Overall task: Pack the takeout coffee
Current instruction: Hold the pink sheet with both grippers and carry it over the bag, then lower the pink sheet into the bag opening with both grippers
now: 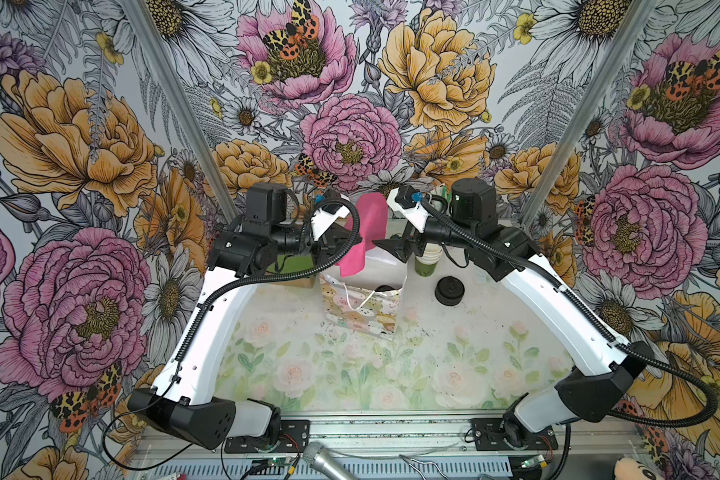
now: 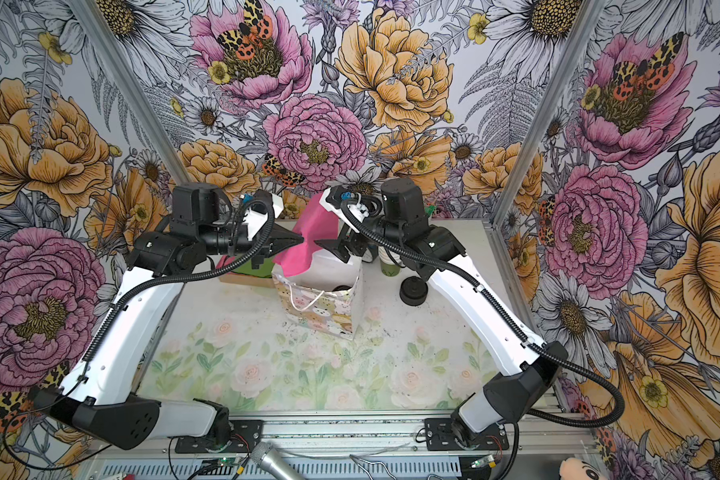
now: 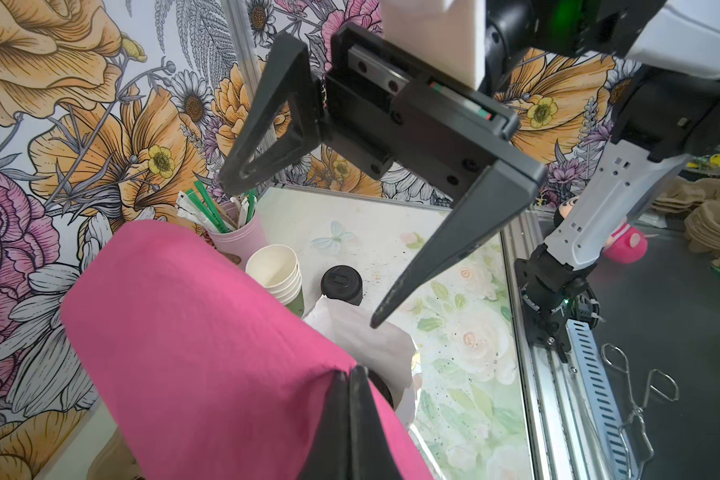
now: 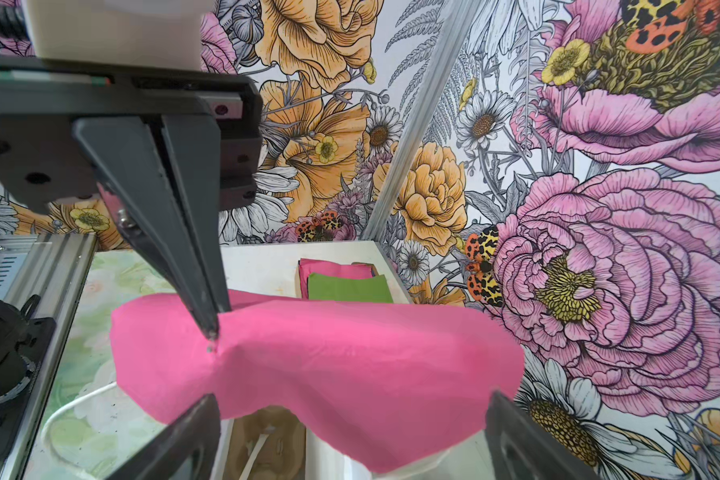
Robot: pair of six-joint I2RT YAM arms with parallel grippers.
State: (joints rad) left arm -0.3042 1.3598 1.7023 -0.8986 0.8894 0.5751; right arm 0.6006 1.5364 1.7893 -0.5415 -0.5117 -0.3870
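Left pincer (image 4: pixel 211 332) grips pink napkin (image 4: pixel 329 374); bag (image 1: pixel 360 318) hides takeout coffee (image 1: pixel 385 288) below its lid.

The pink sheet (image 4: pixel 350 374) looks matt and soft, either paper or thin cloth. The left end effector (image 4: pixel 211 330) is matt dark-grey plastic, the gift bag (image 1: pixel 350 320) glossy printed paper, the frame rail (image 4: pixel 412 137) brushed metal.

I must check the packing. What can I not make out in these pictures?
- The coffee cup: in both top views only its black lid shows; the gift bag hides the rest.
- Bag's inside, right wrist view: partly covered by the pink paper.
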